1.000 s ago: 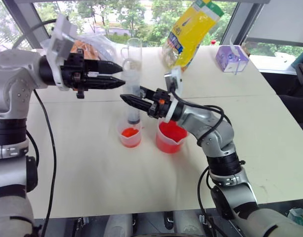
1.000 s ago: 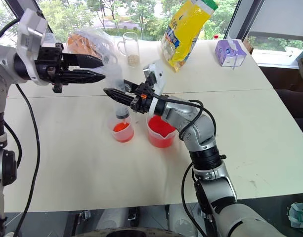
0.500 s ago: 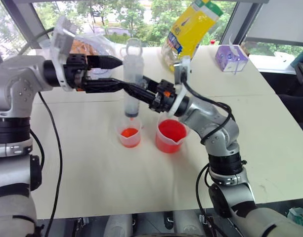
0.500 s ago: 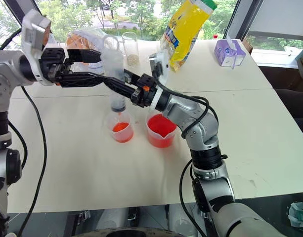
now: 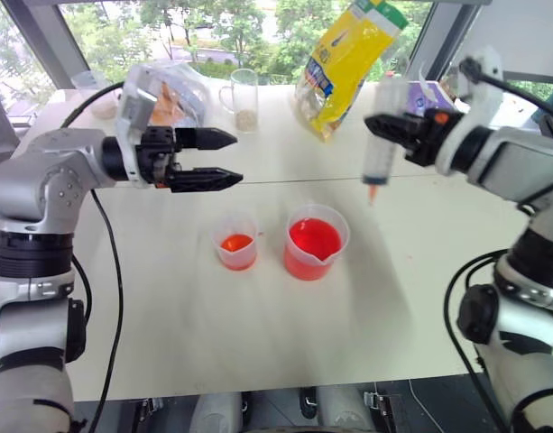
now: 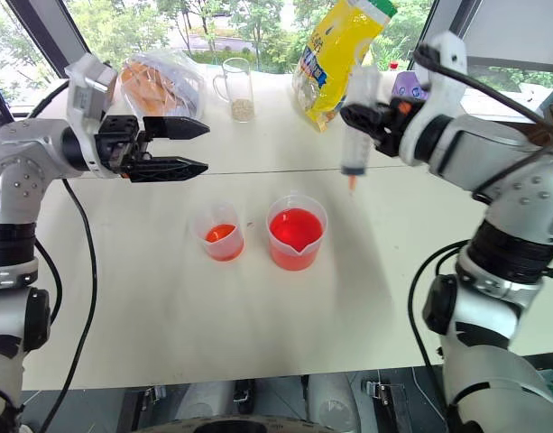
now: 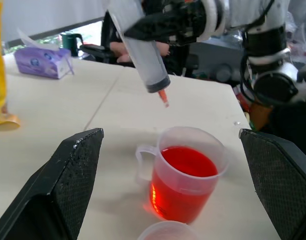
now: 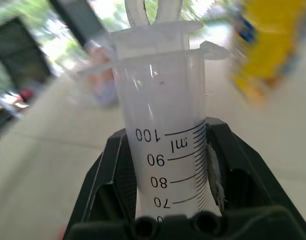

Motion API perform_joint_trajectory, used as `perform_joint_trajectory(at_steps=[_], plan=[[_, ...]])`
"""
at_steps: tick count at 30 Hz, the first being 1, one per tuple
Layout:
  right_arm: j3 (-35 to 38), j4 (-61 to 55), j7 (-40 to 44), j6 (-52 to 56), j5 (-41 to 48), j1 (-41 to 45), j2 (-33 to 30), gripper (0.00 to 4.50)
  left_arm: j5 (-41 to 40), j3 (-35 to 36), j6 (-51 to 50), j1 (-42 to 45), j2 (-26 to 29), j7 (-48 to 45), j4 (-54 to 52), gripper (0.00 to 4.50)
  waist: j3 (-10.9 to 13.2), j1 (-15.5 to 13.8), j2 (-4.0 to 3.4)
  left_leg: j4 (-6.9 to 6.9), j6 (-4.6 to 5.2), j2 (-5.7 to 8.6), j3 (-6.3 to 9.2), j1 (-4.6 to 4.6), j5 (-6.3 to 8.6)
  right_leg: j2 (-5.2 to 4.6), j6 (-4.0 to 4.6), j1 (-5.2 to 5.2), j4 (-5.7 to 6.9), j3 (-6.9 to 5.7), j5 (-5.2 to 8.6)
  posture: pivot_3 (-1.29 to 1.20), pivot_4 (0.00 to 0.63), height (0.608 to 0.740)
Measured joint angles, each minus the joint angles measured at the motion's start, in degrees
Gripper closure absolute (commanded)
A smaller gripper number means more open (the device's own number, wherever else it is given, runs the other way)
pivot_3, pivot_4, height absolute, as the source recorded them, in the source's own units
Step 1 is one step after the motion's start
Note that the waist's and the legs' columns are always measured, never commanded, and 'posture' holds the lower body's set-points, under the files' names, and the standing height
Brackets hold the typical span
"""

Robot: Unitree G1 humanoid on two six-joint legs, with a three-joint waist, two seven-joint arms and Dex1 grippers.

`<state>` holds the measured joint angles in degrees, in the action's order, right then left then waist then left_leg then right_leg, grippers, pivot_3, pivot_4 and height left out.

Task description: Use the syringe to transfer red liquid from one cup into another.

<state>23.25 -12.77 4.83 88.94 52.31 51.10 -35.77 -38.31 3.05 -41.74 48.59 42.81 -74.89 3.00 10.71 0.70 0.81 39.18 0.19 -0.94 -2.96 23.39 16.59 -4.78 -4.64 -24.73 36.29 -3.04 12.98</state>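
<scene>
Far left: the left gripper (image 5: pixel 224 160) is hovering above the white table (image 5: pixel 168 307), pointing level toward the robot's right, its two black fingers (image 5: pixel 204 138) spread wide and holding nothing. Behind it, a crinkled clear bag (image 5: pixel 172 90) with something orange-brown inside is lying near the table's far edge, and a tall clear handled glass (image 5: pixel 244 99) is standing just to the right of the bag.

Centre: the smaller measuring cup (image 5: pixel 235 241) is sitting upright on the table below and a little right of the left fingertips, showing a shallow orange-red pool at its bottom. Just beside it, to its right and not touching, the larger beaker (image 5: pixel 314 244) is standing upright, holding red liquid (image 5: pixel 314 238) to roughly half its height. A yellow bag (image 5: pixel 348 56) is standing tilted at the back of the table, beyond the beaker.

Right: the right gripper (image 5: pixel 398 127) is clenching the syringe (image 5: pixel 379 149) around the barrel, near the high end of the printed scale as the right wrist view shows. The syringe is hanging upright in the air with its small orange-red tip pointing down, above bare table, to the right of the beaker and well clear of both cups. A purple tissue box (image 5: pixel 422 106) is sitting on the table behind the right gripper.
</scene>
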Motion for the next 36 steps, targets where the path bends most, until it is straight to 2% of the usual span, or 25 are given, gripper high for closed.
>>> perform_joint_trajectory(at_steps=[6,15,17,19,21,23,25,29,33,36], plan=[[-4.2,6.1,-3.5,3.2,3.6,-12.0,-9.6,2.93,0.4,-0.6,1.4,-1.6,-0.8,-0.4,-1.6,0.02,0.0,-0.1,0.01,-0.02,0.04,0.02,-0.03,0.02,0.02,0.01,-0.01,0.03,-0.1,0.03,-0.01,0.0,0.15,0.74],[-9.2,13.6,-7.7,3.2,4.6,-14.2,-9.0,2.93,0.3,-1.9,1.9,-3.9,-1.0,0.0,-4.5,0.02,0.0,0.1,0.0,-0.02,0.04,-0.02,-0.03,0.01,0.02,0.13,-0.02,0.0,-0.11,0.1,-0.01,0.0,0.15,0.74],[-9.8,14.2,-7.8,3.2,4.1,-14.2,-8.7,1.99,0.1,-1.9,1.3,-4.6,-0.8,0.2,-6.2,0.0,0.0,0.0,0.0,-0.01,0.04,-0.01,-0.04,0.03,0.02,0.1,-0.02,0.01,-0.14,0.1,-0.01,0.0,0.15,0.74],[-9.9,14.3,-7.8,3.2,3.9,-14.2,-8.5,1.24,-0.3,-1.9,0.5,-5.7,-0.4,0.2,-8.1,0.0,0.0,0.0,0.0,-0.01,0.06,-0.01,-0.05,0.04,0.03,0.08,-0.02,0.01,-0.16,0.11,-0.01,0.0,0.15,0.74],[-9.9,14.3,-7.4,3.2,3.5,-14.1,-8.5,0.17,-0.6,-1.9,-0.2,-7.1,0.0,0.2,-9.7,0.0,0.0,-0.1,0.0,-0.01,0.06,0.0,-0.04,0.04,0.03,0.08,-0.02,0.01,-0.17,0.1,-0.01,0.0,0.15,0.74],[-9.9,14.0,-6.6,3.2,3.6,-14.1,-8.6,0.07,-0.7,-2.0,-0.4,-7.7,0.4,0.2,-10.2,0.0,0.0,-0.1,0.0,-0.01,0.06,-0.01,-0.03,0.05,0.03,0.08,-0.02,0.01,-0.17,0.09,-0.01,0.0,0.15,0.74],[-10.5,11.8,-4.7,3.2,3.9,-14.3,-9.7,0.07,-0.9,-2.0,-0.5,-7.8,1.0,0.2,-10.5,0.0,0.0,-0.1,0.0,-0.01,0.06,-0.01,-0.03,0.04,0.03,0.09,-0.02,0.01,-0.17,0.09,-0.01,0.0,0.15,0.74],[-10.8,-1.0,4.9,2.0,5.9,-15.9,-17.8,0.07,-1.1,-1.9,-0.7,-8.1,2.5,-0.1,-10.7,0.0,0.0,-0.2,-0.05,-0.03,0.09,-0.01,0.0,0.06,0.05,0.1,-0.05,-0.01,-0.19,0.08,0.01,0.0,0.15,0.74],[-5.9,-12.2,15.2,-1.2,9.8,-18.9,-24.7,0.07,-1.4,-1.8,-1.7,-8.5,3.9,-0.1,-10.7,0.0,0.0,-0.1,-0.02,-0.02,0.1,-0.03,0.02,0.05,0.06,0.11,-0.05,0.02,-0.21,0.06,0.02,0.0,0.15,0.74],[-1.2,-19.6,24.4,-3.4,12.7,-24.7,-30.9,0.07,-2.4,-1.3,-2.5,-8.7,4.8,0.1,-11.0,0.0,0.0,-0.3,0.0,-0.01,0.1,-0.03,0.03,0.04,0.06,0.08,-0.06,0.04,-0.23,0.05,0.02,0.0,0.15,0.74]])
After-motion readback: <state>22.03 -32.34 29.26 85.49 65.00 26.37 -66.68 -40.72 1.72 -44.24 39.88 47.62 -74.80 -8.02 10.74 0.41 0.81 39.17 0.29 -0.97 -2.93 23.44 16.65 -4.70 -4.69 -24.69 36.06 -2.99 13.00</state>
